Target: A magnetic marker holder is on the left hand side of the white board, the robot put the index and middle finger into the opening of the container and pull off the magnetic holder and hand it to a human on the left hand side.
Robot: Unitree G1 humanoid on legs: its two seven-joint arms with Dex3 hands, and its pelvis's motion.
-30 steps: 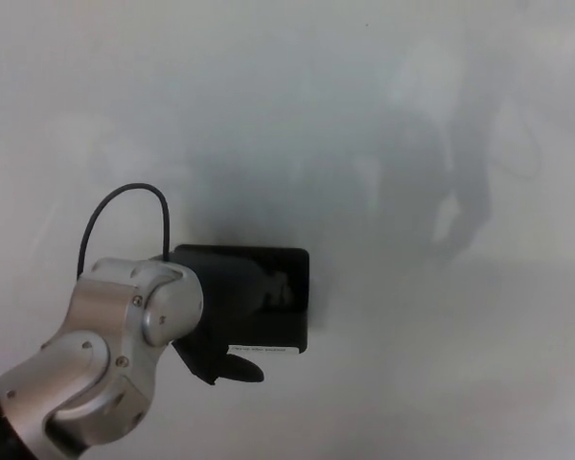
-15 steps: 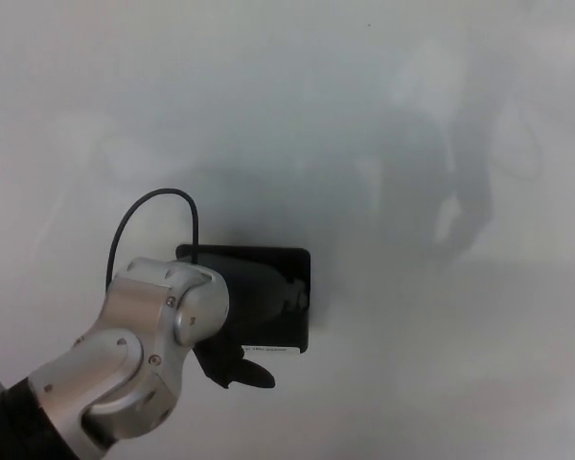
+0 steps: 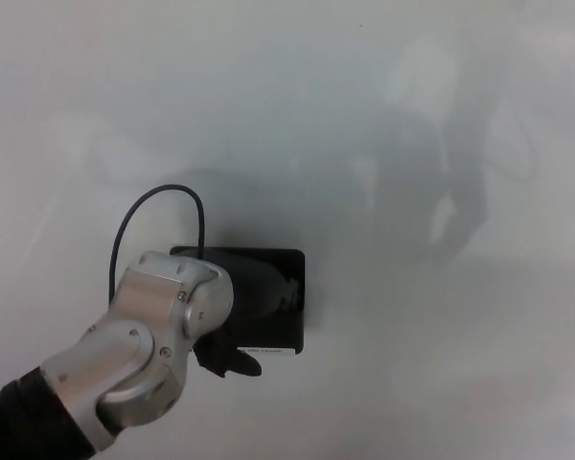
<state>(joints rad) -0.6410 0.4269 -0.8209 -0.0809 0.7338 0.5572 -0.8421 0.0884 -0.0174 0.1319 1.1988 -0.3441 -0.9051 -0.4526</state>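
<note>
The black magnetic marker holder (image 3: pixel 286 321) sticks to the whiteboard (image 3: pixel 412 105) at lower left of centre, with a white label along its bottom edge. My left hand (image 3: pixel 228 353) is against it from the left. Its fingers (image 3: pixel 266 287) reach into the holder's opening and the thumb lies just under the holder's bottom edge. The silver wrist (image 3: pixel 163 331) covers the holder's left part and most of the hand. My right hand does not show.
A thin black cable (image 3: pixel 158 206) loops up from the wrist over the board. Faint dark reflections (image 3: pixel 441 192) lie on the glossy board at upper right. The forearm enters from the bottom left corner.
My left wrist has moved to the right, closer over the holder, and the cable loop moved with it. The holder has stayed nearly where it was on the board.
</note>
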